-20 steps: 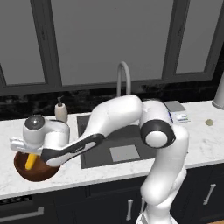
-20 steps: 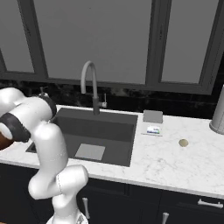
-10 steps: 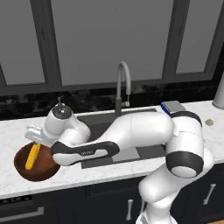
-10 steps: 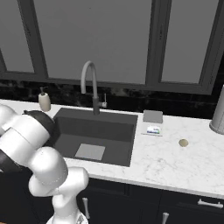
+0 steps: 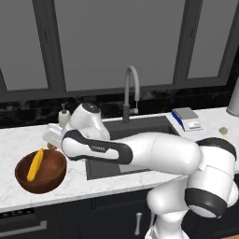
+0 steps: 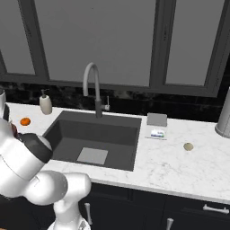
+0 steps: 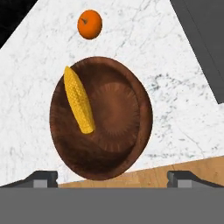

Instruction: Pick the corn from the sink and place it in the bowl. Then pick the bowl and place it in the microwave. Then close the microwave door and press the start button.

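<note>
The hand (image 7: 112, 177) hung wide open and held nothing, its two fingertips spread above the near rim of the reddish-brown bowl (image 7: 114, 131), where the corn (image 7: 79, 99) lay slanted against the inner wall. To lift the bowl well, it would probably do best to pinch the rim on the side away from the cob, keeping the bowl level. The bowl stood on the white marble desk (image 5: 18, 140) close to its front edge, with a small orange fruit (image 7: 89, 24) just beyond and the sink (image 5: 140, 128) to one side.
</note>
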You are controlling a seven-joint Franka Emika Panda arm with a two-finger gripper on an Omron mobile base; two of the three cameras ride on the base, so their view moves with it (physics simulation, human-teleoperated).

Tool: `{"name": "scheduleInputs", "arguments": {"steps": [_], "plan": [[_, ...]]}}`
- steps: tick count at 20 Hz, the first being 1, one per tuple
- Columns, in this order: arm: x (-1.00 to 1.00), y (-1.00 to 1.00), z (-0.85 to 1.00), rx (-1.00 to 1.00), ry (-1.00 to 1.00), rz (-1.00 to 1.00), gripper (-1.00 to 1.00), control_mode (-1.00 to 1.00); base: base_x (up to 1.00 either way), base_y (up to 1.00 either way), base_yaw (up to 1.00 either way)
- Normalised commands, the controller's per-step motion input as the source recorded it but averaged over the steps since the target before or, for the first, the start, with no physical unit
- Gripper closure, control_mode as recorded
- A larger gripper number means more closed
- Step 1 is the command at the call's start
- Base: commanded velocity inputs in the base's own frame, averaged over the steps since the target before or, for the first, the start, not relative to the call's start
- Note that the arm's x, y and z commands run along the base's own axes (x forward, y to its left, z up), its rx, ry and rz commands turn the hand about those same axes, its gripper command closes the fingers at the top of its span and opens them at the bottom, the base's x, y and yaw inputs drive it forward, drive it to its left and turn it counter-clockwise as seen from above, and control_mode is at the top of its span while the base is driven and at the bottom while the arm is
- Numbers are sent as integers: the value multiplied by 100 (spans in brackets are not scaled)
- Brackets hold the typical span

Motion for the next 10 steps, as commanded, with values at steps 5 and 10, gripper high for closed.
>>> {"name": "scheduleInputs", "arguments": {"steps": [5, 10], "plan": [[2, 0, 9, -21, 21, 0, -100, -100, 0, 0, 0], [0, -8, 8, -12, 13, 1, -100, -100, 0, 0, 0]]}}
